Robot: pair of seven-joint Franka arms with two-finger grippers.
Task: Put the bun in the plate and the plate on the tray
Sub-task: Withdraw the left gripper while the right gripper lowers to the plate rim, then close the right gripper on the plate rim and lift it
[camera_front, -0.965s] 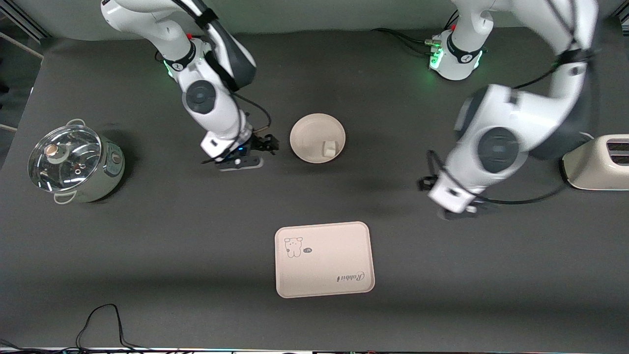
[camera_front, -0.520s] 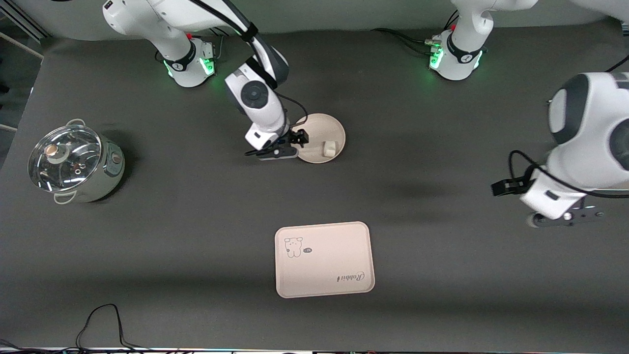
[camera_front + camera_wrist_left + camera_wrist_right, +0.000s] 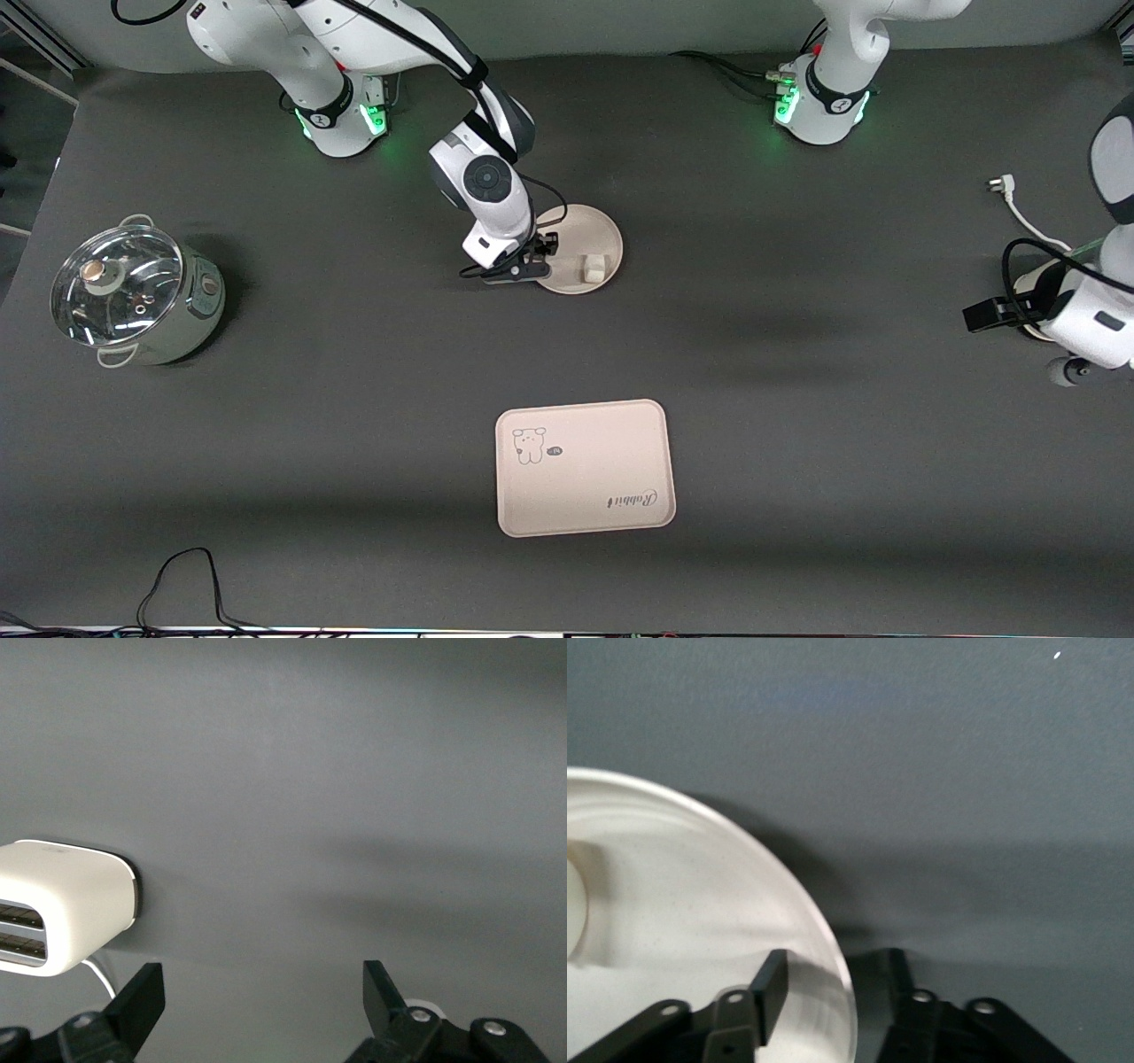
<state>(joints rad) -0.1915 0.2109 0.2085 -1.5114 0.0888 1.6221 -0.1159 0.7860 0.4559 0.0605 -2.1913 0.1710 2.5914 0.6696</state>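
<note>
So the bun (image 3: 593,267) is already sitting in the plate (image 3: 592,232), which means the first half looks done and we're on the second half: getting the plate over to the tray (image 3: 585,467). The right claw (image 3: 530,263) is down at the plate's edge on the side toward the right arm's end of the tabletop (image 3: 354,425), and the right wrist view shows it nicely: one finger (image 3: 770,983) sits inside over the plate floor, the other is outside on the dark surface, and the plate rim (image 3: 833,992) runs right between them. The fingers are straddling the rim with gaps showing on both sides, so I'd call them partly spread and not pinching yet. The bun is across the plate from that claw, just a pale blob at the edge of the wrist view (image 3: 574,904). The left claw (image 3: 257,1005) is spread wide, holding nothing, and waits off at its own end near the toaster (image 3: 62,917). My guess for what's next: finish the squeeze on the rim, lift gently and level so the bun doesn't roll off, then carry it to the tray, which lies well apart from the claw and nearer the front camera.
</note>
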